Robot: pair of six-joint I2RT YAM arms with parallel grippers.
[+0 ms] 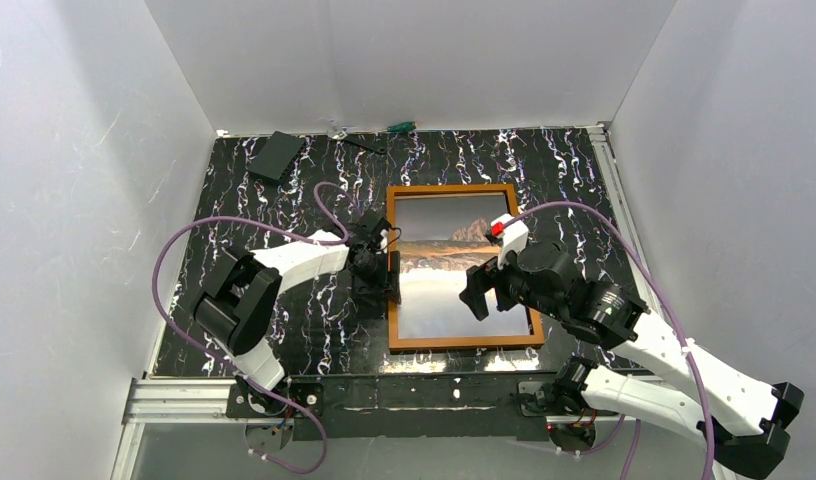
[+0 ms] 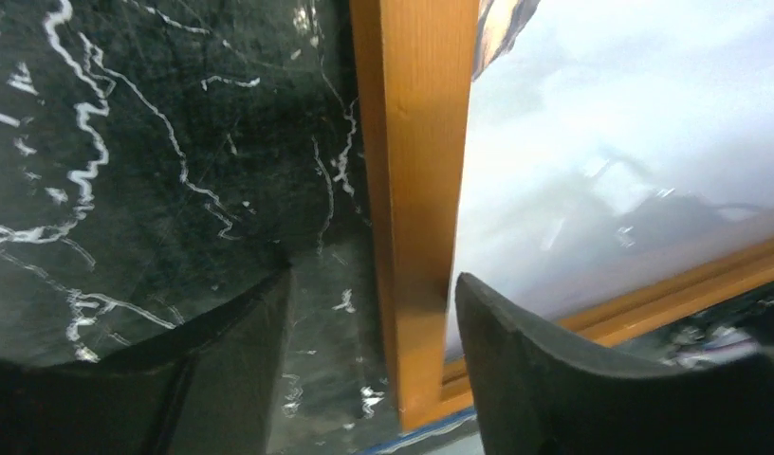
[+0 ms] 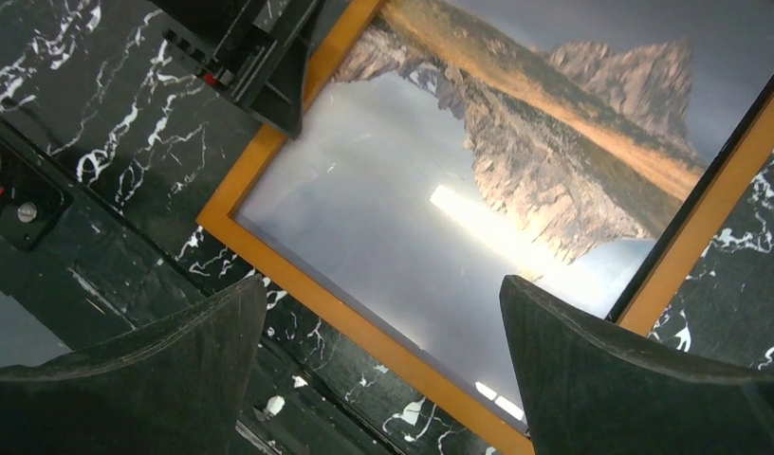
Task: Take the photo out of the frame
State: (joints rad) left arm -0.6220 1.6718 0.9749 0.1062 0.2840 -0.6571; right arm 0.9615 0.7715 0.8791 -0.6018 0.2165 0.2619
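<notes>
The frame (image 1: 450, 190), a thin orange-brown wooden border, lies flat on the black marbled table with the photo (image 1: 439, 300) of a mountain mirrored in water inside it. My left gripper (image 1: 384, 272) is at the frame's left rail (image 2: 421, 190), open, with one finger on the table side and the other over the photo (image 2: 630, 142); the rail runs between them. My right gripper (image 1: 489, 290) hovers open over the photo's near right part. In the right wrist view the photo (image 3: 412, 209) and the frame's near rail (image 3: 298, 284) show between its spread fingers (image 3: 383, 282).
A black box (image 1: 276, 155) lies at the back left of the table and a green-handled tool (image 1: 401, 127) lies by the back wall. White walls close in three sides. An aluminium rail (image 1: 184, 395) runs along the near edge. Purple cables arc over both arms.
</notes>
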